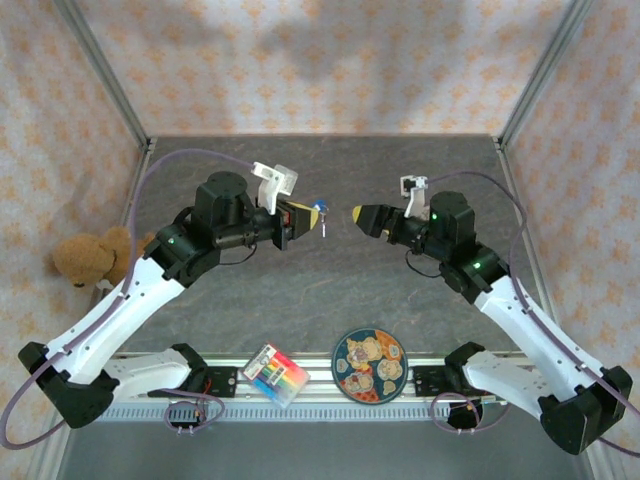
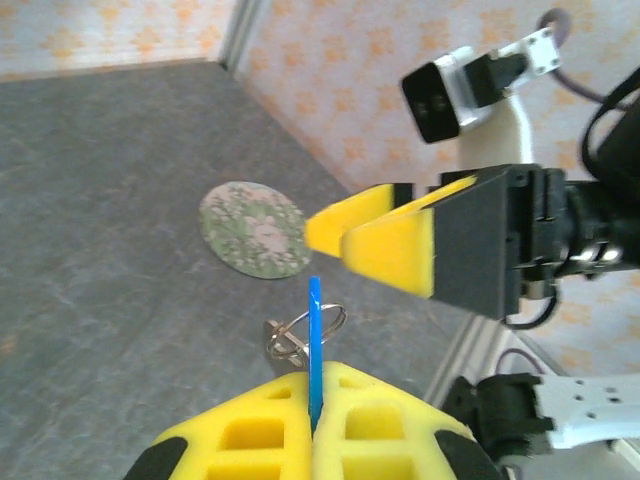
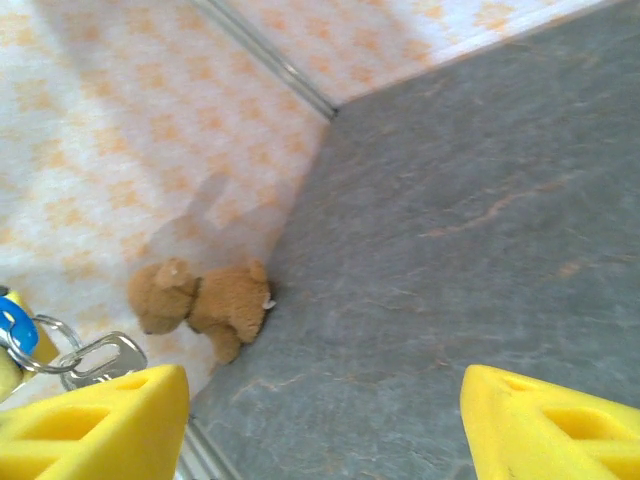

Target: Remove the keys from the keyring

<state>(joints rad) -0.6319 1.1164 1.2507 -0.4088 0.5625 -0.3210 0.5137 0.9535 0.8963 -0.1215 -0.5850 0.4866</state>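
Blue keyring held above the surface, pinched edge-on between the left fingers. The left wrist view resolves its wire loop and silvery key. Right fingers are spread, close to the key. The top view adds a patterned plate at the near edge.

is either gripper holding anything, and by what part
The left gripper pinches the keyring by the near end of its blue tag; the key hangs free. The right gripper is open, holding nothing.
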